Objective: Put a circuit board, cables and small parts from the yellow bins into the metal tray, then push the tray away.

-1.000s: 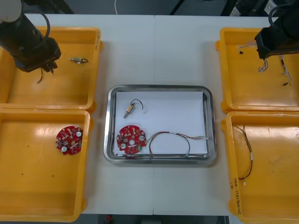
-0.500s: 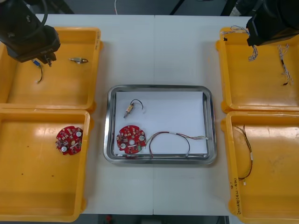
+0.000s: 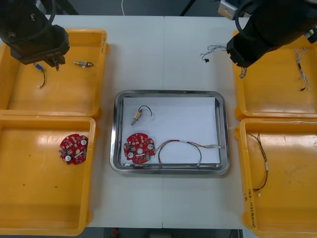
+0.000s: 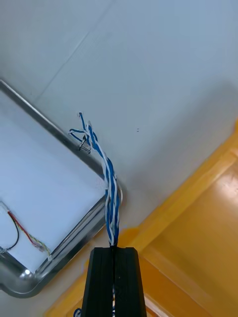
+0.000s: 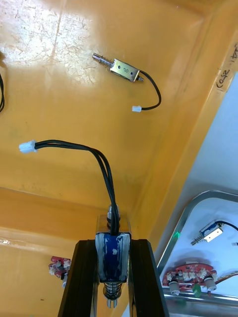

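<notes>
Blue-and-white twisted cable (image 4: 110, 188) is clamped in the right claw (image 4: 113, 249) over tabletop (image 3: 188, 59) near the metal tray (image 3: 168, 92); left claw (image 5: 113, 242) grips a small metal part (image 5: 113, 257) above the far-left bin (image 3: 59, 96).

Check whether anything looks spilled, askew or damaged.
Nothing stands out. The metal tray sits square, circuit board, red and yellow cable and small metal part inside it. The right gripper, near the tray, holds a twisted blue and white cable; the left gripper, over a yellow bin, a blue part.

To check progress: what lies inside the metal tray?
The metal tray holds a red circuit board, a small metal part and a red and yellow cable. A white sheet covers its floor.
</notes>
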{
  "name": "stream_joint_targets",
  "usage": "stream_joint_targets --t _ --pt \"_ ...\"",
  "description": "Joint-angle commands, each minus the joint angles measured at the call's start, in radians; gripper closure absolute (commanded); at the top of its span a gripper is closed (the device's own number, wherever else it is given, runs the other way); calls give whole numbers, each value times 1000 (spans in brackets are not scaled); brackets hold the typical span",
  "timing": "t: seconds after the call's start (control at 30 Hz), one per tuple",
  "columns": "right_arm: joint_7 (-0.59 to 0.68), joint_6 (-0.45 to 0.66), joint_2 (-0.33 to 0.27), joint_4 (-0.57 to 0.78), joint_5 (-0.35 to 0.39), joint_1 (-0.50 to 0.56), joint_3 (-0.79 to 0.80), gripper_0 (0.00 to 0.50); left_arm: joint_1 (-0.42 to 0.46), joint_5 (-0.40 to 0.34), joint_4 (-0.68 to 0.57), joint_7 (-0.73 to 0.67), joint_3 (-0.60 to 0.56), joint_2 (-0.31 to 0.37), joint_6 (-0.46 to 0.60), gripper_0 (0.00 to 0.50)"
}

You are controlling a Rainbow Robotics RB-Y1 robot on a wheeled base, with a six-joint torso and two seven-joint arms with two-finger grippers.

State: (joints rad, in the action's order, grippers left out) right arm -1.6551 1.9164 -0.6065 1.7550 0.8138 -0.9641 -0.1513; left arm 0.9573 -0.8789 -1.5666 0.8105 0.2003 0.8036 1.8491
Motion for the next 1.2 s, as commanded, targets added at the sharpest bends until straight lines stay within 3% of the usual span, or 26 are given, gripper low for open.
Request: stream_joint_targets --t 0.03,0.27,0.7,0.9,1.2 --pt "28 3 -32 34 53 -2 -56 500 15 -8 -46 93 -27 12 21 500" --pt "-6 3 -32 38 134 -2 -137 500 15 -6 -62 95 -25 -6 21 499" --pt "-261 3 -19 69 80 -2 -289 500 14 -3 -64 95 -27 -9 21 500" --pt "-370 -65 10 69 30 -2 -344 500 14 1 -64 93 -25 -9 21 500" --pt "-362 -172 25 14 4 -1 -467 500 14 4 -64 91 -25 -7 21 499"
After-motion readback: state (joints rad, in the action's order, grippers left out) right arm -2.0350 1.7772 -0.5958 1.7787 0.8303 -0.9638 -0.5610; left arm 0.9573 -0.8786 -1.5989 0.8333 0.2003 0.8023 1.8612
